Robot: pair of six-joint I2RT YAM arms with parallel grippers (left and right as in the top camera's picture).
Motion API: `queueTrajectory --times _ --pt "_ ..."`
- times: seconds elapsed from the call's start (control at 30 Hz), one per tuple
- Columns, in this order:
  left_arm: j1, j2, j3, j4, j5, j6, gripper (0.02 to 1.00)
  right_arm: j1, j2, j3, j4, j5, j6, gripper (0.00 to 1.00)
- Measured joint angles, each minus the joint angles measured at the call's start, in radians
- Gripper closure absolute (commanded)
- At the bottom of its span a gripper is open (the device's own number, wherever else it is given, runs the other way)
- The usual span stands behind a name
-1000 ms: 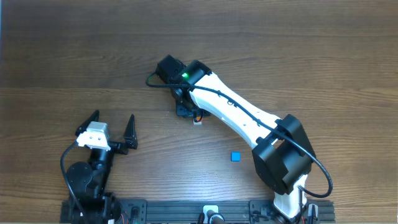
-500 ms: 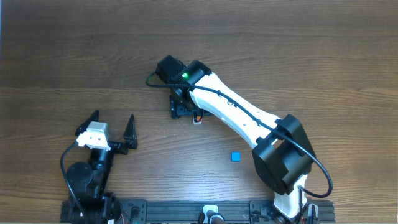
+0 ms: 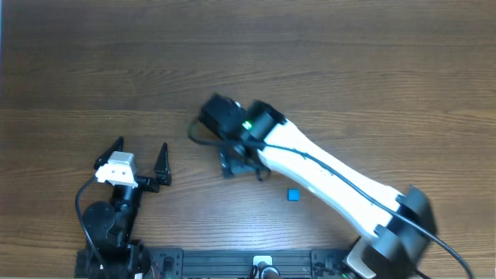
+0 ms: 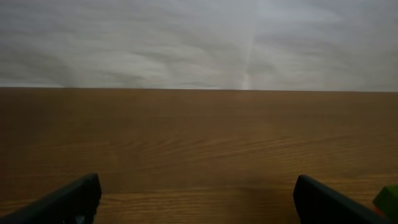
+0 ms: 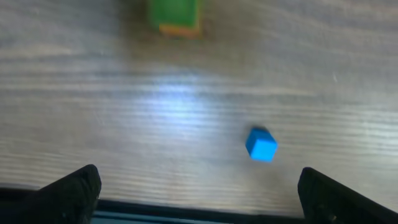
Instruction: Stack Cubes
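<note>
Stack [image 5: 174,17] (green/orange) cut off, blue cube [image 5: 261,144] apart, L end effector [image 3: 139,155] spread, R end effector [image 5: 199,186] spread

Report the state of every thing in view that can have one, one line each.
left gripper: open, empty.
right gripper: open, empty.
green cube: stacked on the orange cube, not held.
orange cube: in the stack, under the green cube.
blue cube: alone on the table, unstacked, not held.
</note>
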Motion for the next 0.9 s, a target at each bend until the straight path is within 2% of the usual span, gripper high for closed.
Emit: queueTrajectory --times 0.23,0.43,0.83,0.9 --pt "0.0 0.0 0.0 0.0 0.0 0.0 0.018 -0.016 -0.186 -0.365 0.197 -0.041 0.036 0.012" --pt "0.0 0.0 0.0 0.0 0.0 0.0 0.018 -0.063 -0.217 -0.6 0.406 -0.075 0.071 0.009" --pt "0.0 0.0 0.0 0.0 0.0 0.0 0.018 -0.141 -0.217 -0.739 0.499 -0.105 0.076 0.007" --pt "0.0 0.0 0.0 0.0 0.0 0.0 0.018 -0.143 -0.217 -0.743 0.505 -0.105 0.076 0.04"
